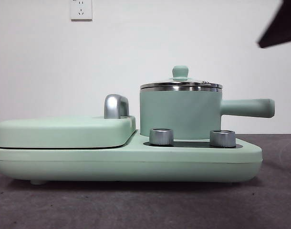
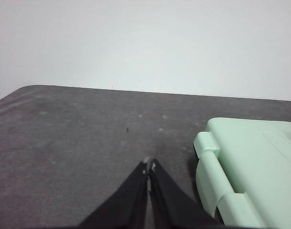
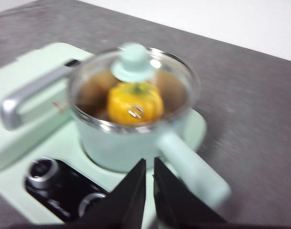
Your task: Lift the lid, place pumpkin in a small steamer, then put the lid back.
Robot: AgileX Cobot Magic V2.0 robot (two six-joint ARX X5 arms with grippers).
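While the lid sits back on the pot with the pumpkin inside, the task reads as essentially done, and the remaining risks are small.

Risk: the right pincer, clenched and empty, hangs above the pot's long handle; a careless drop or sideways swing could knock the handle and twist the pot on its base or jar the lid loose. The right wrist picture is blurred, so exact clearance cannot be told.

Tabletop: dark grey, carrying the whole appliance.

Cooker base: wide mint-green body with a flat cover and chrome handle on one side, two steel dials in front of the pot.

Small steamer: mint-green cylinder, steel rim, straight side handle, upright on the base beside the flat cover.

Lid: clear glass, steel edge, mint knob, resting level on the steamer's rim.

Pumpkin: glossy yellow-orange, ribbed, seen through the glass in the right wrist view, inside the steamer.

Left pincer: clenched, empty, low over bare tabletop beside the cooker's end, well apart from the pot.
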